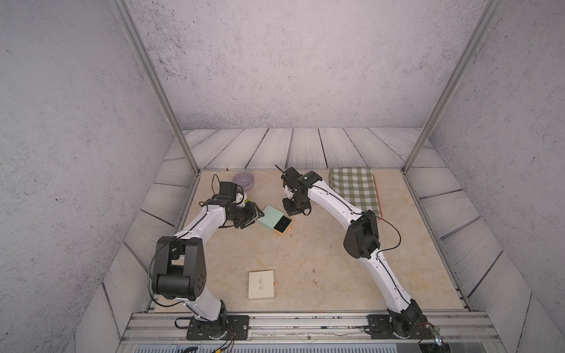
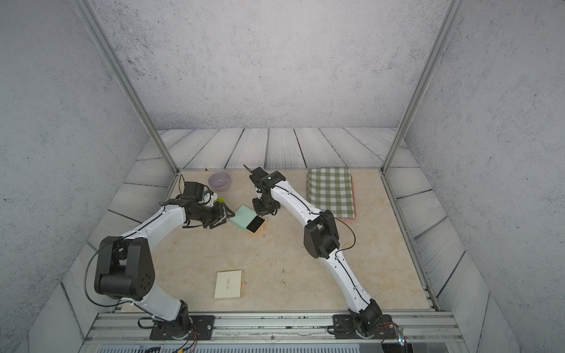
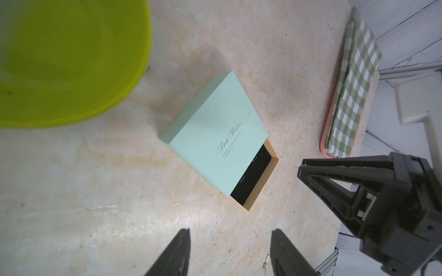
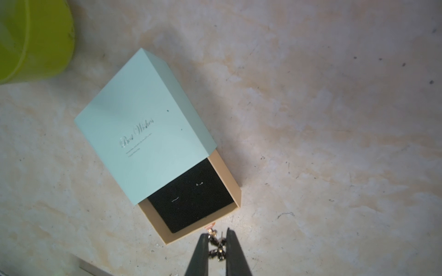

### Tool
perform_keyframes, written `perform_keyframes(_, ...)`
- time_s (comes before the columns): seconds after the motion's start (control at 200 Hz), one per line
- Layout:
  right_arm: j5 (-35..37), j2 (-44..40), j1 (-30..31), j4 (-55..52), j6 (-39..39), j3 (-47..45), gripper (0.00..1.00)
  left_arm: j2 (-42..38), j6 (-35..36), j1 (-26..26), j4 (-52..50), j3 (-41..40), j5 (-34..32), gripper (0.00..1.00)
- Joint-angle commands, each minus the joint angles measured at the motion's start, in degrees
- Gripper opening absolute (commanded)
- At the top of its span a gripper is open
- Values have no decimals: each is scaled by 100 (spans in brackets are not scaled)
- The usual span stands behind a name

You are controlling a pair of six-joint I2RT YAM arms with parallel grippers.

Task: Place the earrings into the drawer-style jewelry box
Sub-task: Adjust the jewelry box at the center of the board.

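The right pincer [image 4: 217, 241], pressed nearly together, hovers empty above a tiny, light, slippery gold-and-dark metal earring [image 4: 216, 248] beside the mint drawer-style jewelry box [image 4: 143, 124], best nipped across its body.

The beige marbled tabletop [image 1: 321, 262] carries a mint drawer-style jewelry box [image 1: 274, 220], a closed cream box [image 1: 261, 284] and loose earrings [image 1: 315, 282]. At its far edge lie a lilac bowl [image 1: 243, 180], a lime-green cup [image 3: 59, 62] and a tray [image 1: 378, 192] under green-checked cloth [image 1: 356, 189].

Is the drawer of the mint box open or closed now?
Partly open. The tan drawer sticks out from the mint sleeve, showing its black lining with two tiny glints on it.
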Motion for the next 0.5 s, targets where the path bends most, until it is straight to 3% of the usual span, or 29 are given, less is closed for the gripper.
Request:
perform_keyframes(0.0,44,-233,-66,123,36,-94,14,422,-26,-40,-5,636,-207,56)
perform_keyframes(0.23,-301,-1172,-295,926,-50,-1551,14,1401,178,-336,-377,1734,-532,56)
perform_keyframes(0.495,-549,-1397,-370,1131,-109,-2005,14,1741,254,-380,-354,1771,-514,59)
